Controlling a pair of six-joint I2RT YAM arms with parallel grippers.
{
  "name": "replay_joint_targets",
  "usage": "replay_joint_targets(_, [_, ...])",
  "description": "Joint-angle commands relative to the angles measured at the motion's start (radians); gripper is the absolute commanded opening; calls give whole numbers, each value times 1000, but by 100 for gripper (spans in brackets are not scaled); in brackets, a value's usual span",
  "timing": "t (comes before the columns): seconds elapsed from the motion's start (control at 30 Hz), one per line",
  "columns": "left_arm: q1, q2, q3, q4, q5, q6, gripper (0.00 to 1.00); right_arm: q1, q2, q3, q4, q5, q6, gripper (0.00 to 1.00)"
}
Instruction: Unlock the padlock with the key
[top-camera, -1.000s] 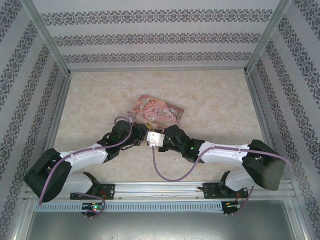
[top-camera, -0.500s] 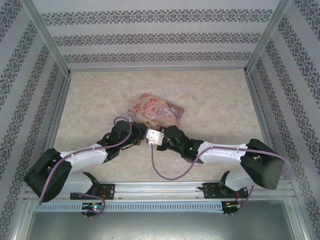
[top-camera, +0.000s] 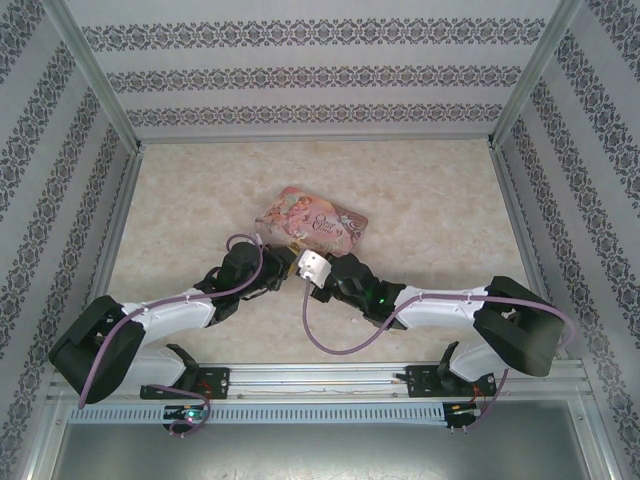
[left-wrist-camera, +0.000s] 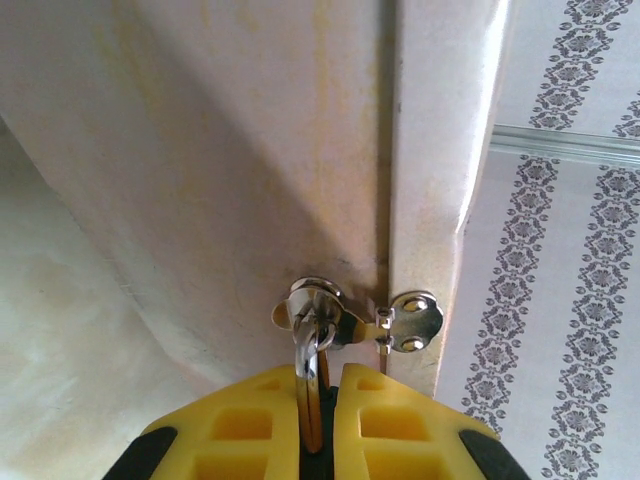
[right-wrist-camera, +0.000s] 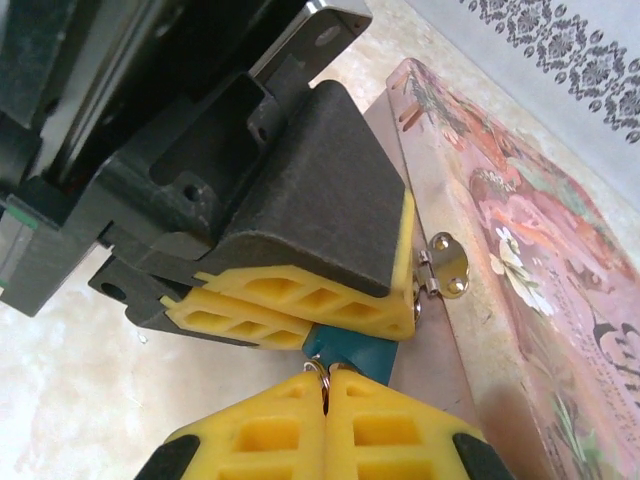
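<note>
Teal padlock (right-wrist-camera: 350, 350), lower centre: tiny, probably light, rigid, slick; left gripper (left-wrist-camera: 322, 392) clamped on it. Right gripper (right-wrist-camera: 327, 385) pinched shut on key (right-wrist-camera: 314, 371); thin, likely twists, so hold the bow.

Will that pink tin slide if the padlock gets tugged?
Likely: the tin looks thin-walled and light, lying on the smooth table. Probably stiff: its side wall runs straight. Unlikely to tip, being low and wide.

Right gripper (right-wrist-camera: 323, 385): jaws have drawn fully together and now pinch the key (right-wrist-camera: 317, 371).
Right wrist camera housing (top-camera: 313, 268): shifted slightly up the surface, toward the tin (top-camera: 312, 222).
Right elbow (top-camera: 512, 338): moved slightly left.
</note>
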Motion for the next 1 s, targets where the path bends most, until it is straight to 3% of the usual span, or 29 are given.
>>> replay_joint_targets(0.0, [-25,4,-3,84,34,-6,9,7,22,-14,113,-14,124,0])
replay_joint_targets(0.27, [-38,47,-4,105,27,-5,9,4,62,-60,197,-42,288,0])
replay_joint_targets(0.5, [-39,121,-9,190,36,-22,10,4,100,-65,246,-61,321,0])
replay_joint_targets(0.77, [-39,143,-10,198,9,-27,27,-2,126,-85,273,-62,334,0])
replay_joint_targets(0.97, [-39,104,-56,166,-56,-28,33,-18,138,-118,298,-66,357,0])
